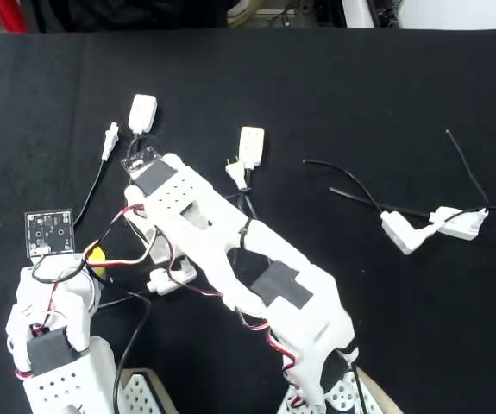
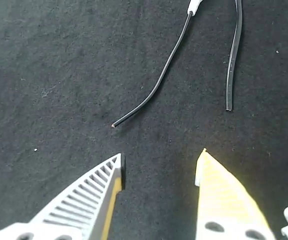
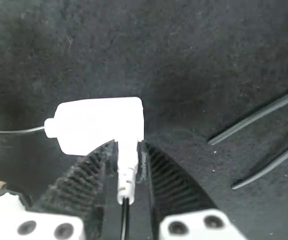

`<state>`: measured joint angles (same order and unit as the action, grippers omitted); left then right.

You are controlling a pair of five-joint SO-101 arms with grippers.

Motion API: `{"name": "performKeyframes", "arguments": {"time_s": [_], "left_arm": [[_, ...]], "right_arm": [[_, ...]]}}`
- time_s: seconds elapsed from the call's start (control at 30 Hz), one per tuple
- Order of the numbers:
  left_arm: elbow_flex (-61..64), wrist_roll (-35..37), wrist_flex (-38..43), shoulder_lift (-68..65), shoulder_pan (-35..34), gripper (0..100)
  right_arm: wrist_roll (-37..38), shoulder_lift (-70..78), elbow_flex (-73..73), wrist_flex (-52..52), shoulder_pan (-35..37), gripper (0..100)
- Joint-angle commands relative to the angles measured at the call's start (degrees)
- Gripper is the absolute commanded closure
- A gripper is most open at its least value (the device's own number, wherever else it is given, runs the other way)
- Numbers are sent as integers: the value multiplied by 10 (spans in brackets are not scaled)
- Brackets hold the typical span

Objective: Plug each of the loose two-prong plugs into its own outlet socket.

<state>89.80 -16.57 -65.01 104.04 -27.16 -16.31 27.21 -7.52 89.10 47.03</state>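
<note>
txt: none legible | small black board point(image 1: 49, 231) on arm: white marks, too small to read

Back left on the black cloth-covered table point(image 1: 334, 78) sits a white rectangular plastic socket block point(image 1: 143, 112). The right gripper point(image 3: 128, 150) is well in front of it, jaws clamped on a small white plug point(image 3: 127, 170). Just left of the block, apart from it, lies a loose white two-prong plug point(image 1: 109, 140), its thin black wire point(image 1: 92, 190) trailing toward the front. There the left gripper point(image 2: 159, 160) hangs, jaws apart, over bare cloth, the wire's end ahead of it. Right of centre, a second white socket block point(image 1: 251, 145) has a white pronged plug point(image 1: 235, 172) just beside its near corner. Far right, a third white socket block point(image 1: 400, 231) touches a white angled plug point(image 1: 459, 222).
</note>
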Motion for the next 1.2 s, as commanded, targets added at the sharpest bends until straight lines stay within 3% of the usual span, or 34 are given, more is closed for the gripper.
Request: {"name": "performKeyframes", "arguments": {"time_s": [0.0, 0.17, 0.33, 0.47, 0.77, 1.17], "left_arm": [[-3, -4, 13, 3, -3, 759], [-2, -4, 13, 3, -3, 759], [-2, -4, 13, 3, -3, 759], [-2, -4, 13, 3, -3, 759], [1, -5, 14, 3, -3, 759], [2, -5, 14, 3, -3, 759]], "right_arm": [[-6, 14, 44, -65, 19, 987], [-3, 28, 33, -45, 24, 987], [3, 29, 21, -14, -21, 986], [84, 31, 30, 25, -63, 986], [149, 28, 59, 71, -107, 986], [214, 28, 64, 119, -277, 986]]}}
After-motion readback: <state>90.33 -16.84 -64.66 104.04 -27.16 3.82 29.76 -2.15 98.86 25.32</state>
